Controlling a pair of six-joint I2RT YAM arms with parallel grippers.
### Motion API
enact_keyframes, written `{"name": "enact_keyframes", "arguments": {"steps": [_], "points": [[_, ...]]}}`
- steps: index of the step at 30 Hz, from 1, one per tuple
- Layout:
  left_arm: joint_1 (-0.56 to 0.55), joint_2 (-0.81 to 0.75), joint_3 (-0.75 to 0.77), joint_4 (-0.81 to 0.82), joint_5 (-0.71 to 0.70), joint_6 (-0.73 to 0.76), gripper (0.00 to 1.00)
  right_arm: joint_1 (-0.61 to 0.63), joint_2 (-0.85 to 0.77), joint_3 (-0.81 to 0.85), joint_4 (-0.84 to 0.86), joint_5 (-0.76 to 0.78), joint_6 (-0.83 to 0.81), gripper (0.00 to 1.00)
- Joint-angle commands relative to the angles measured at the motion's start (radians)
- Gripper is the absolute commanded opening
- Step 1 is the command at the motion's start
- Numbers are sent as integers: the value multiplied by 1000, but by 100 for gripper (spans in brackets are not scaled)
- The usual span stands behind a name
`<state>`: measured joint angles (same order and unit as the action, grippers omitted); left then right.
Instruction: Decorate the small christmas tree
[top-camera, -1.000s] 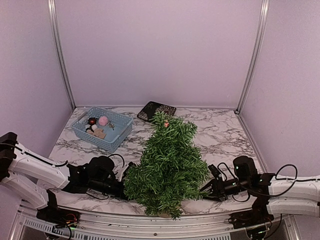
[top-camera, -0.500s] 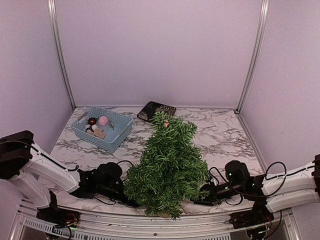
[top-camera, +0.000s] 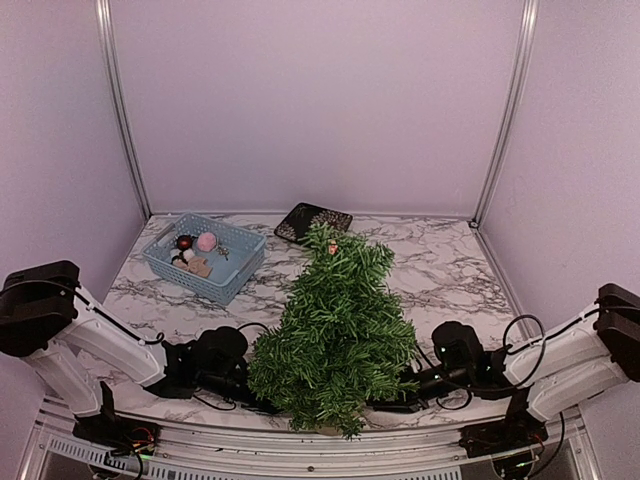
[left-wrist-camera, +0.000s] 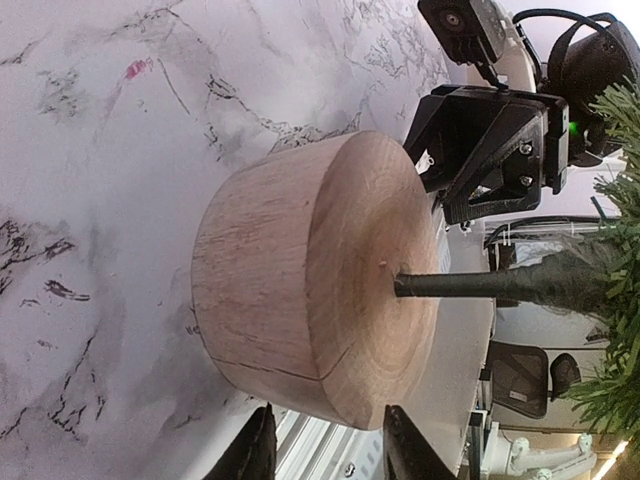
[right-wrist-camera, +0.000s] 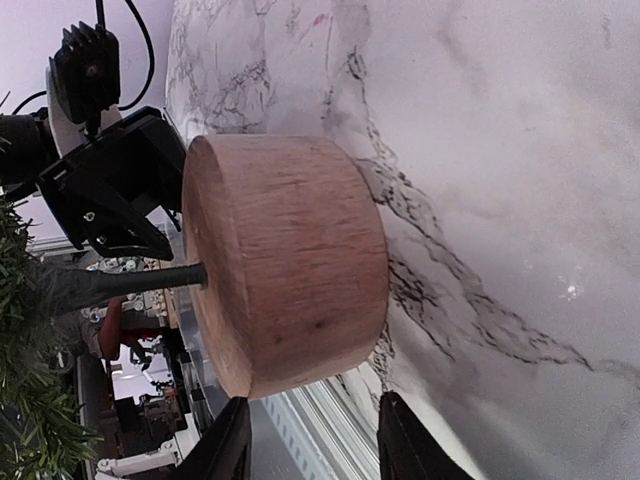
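The small christmas tree (top-camera: 335, 335) stands at the table's near middle, with a small reddish ornament (top-camera: 332, 247) near its top. Its tan stump base fills the left wrist view (left-wrist-camera: 310, 280) and the right wrist view (right-wrist-camera: 285, 265), with the dark trunk rising from it. My left gripper (left-wrist-camera: 328, 455) is open, its fingertips at the stump's near edge. My right gripper (right-wrist-camera: 312, 445) is open, its fingertips just short of the stump on the opposite side. In the top view both grippers reach under the low branches, which hide the fingers.
A light blue basket (top-camera: 238, 268) with several ornaments sits at the back left. A dark patterned square object (top-camera: 313, 222) lies at the back centre. The table's metal front rail runs close to the stump (right-wrist-camera: 330, 430).
Both arms have moved inward along the table toward the tree's base, the grippers sliding under the low branches from either side. The tree has not moved.
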<state>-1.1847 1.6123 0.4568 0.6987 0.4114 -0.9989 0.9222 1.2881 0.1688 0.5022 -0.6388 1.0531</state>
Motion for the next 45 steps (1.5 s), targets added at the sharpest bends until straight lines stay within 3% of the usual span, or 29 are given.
{"name": "enact_keyframes", "arguments": {"steps": [1,22,33,45], "points": [[-6,20,20,52,6,-7,35,12,24,47,75,-4,11,41],[23,129,46,165,-2,-33,26,7,192,125,151,-20,14,27],[126,168,76,177,10,-14,23,-136,175,200,13,-22,-81,25],[253,260,183,179,30,24,23,-239,338,343,34,-58,-133,24]]}}
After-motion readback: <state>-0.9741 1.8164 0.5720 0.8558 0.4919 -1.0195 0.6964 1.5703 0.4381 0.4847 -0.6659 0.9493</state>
